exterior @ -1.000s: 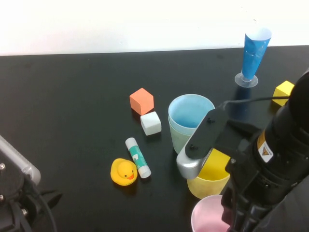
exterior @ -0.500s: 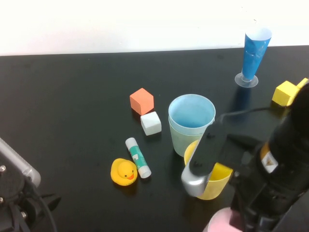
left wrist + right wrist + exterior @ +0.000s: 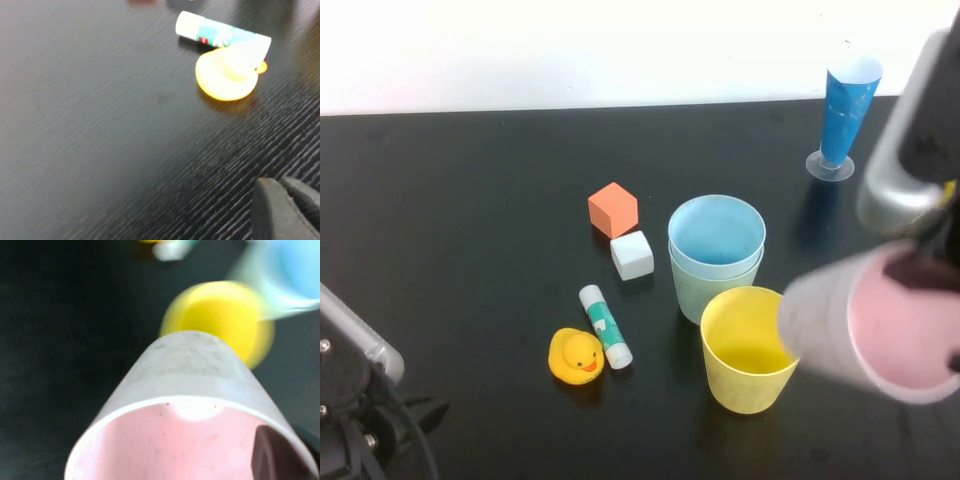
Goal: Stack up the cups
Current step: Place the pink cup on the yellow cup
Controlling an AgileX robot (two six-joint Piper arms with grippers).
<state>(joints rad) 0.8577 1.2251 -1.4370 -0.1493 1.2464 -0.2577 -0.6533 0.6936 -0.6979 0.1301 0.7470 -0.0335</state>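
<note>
The right end effector (image 3: 928, 272) is clamped on the rim of the empty pink cup (image 3: 870, 325), held tilted above the tabletop (image 3: 470, 200) beside the empty yellow cup (image 3: 748, 350). The light blue cup (image 3: 716, 235) sits nested in the pale green cup (image 3: 698, 292). The left end effector (image 3: 287, 210), fingers together, hangs low near the rubber duck (image 3: 576, 356).

The table (image 3: 100, 125) is black with a fine wood-like grain and a dull sheen. The pink cup (image 3: 880, 335), yellow cup (image 3: 748, 350), light blue cup (image 3: 716, 235) and pale green cup (image 3: 695, 290) beneath it look like matt, smooth plastic; the pink one's outside is scuffed greyish. The duck (image 3: 576, 356) is smooth, rubbery and slightly glossy. The glue stick (image 3: 606, 326) has a glossy label. The orange cube (image 3: 613, 209) and white cube (image 3: 632, 254) look matt, foam-like. The blue cone (image 3: 846, 105) is shiny, on a clear plastic foot
</note>
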